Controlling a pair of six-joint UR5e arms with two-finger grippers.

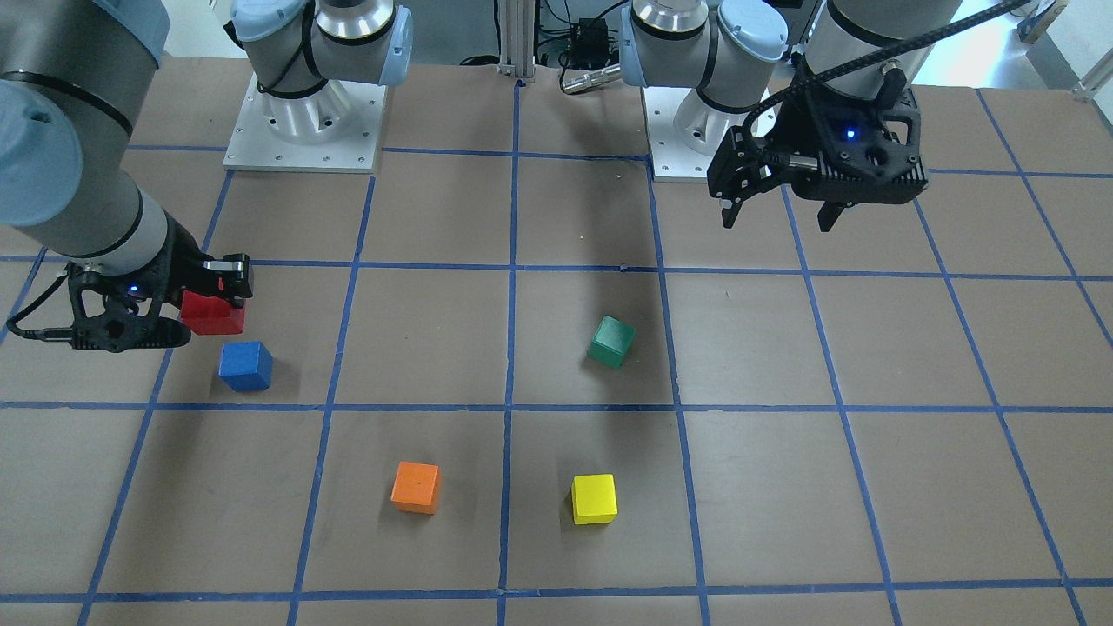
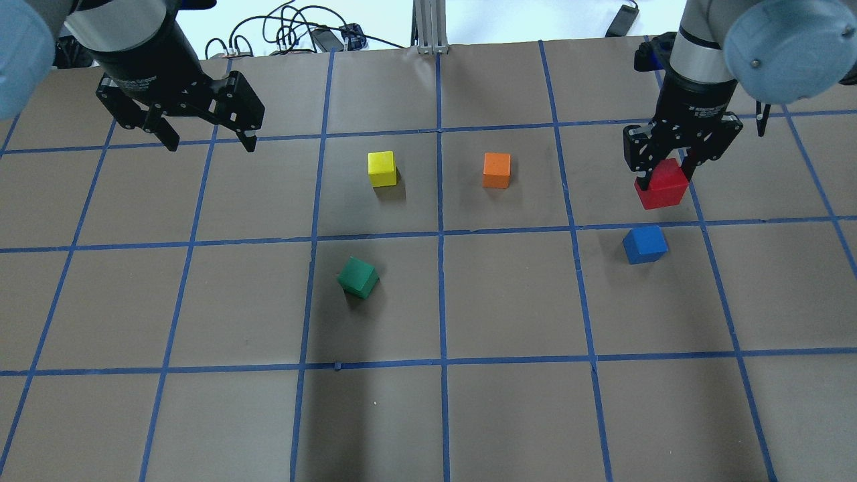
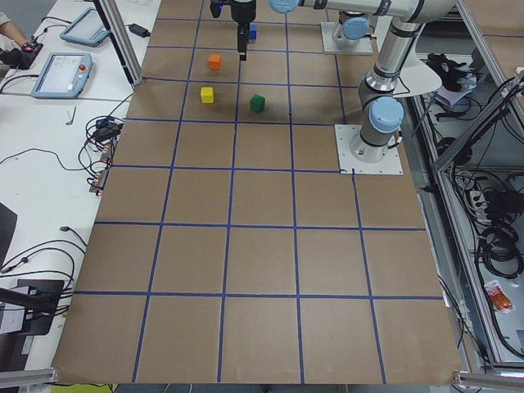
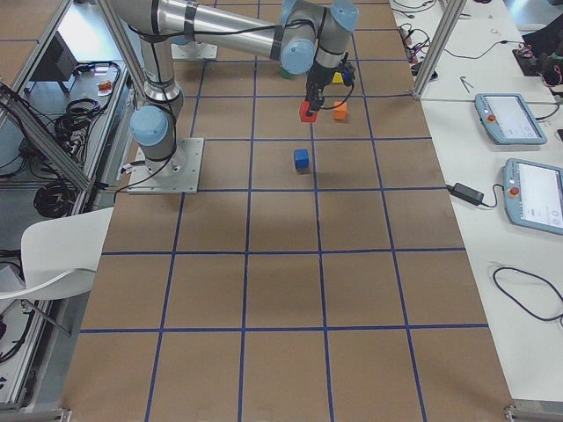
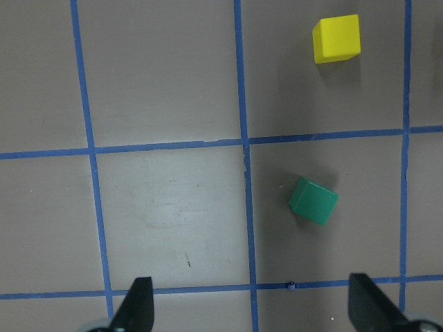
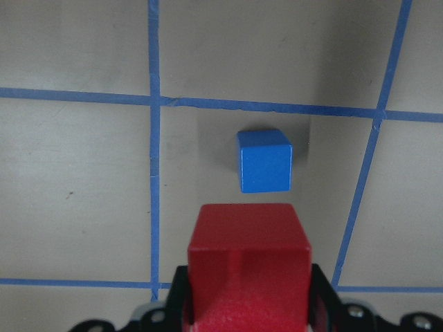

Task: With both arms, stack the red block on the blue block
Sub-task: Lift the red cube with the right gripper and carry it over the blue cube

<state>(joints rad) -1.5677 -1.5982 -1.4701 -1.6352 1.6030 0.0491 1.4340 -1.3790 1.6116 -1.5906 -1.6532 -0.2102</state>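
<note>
My right gripper (image 2: 664,179) is shut on the red block (image 2: 662,187) and holds it above the table. It also shows in the front view (image 1: 211,314) and the right wrist view (image 6: 249,266). The blue block (image 2: 645,244) sits on the table just short of the red block, apart from it; it also shows in the front view (image 1: 245,365) and the right wrist view (image 6: 264,160). My left gripper (image 2: 209,141) is open and empty, high over the table, and on the right in the front view (image 1: 778,217).
A green cube (image 2: 357,277), a yellow cube (image 2: 382,168) and an orange cube (image 2: 496,170) lie near the table's middle. The left wrist view shows the green cube (image 5: 313,201) and the yellow cube (image 5: 336,39). Blue tape lines grid the brown table (image 2: 509,415).
</note>
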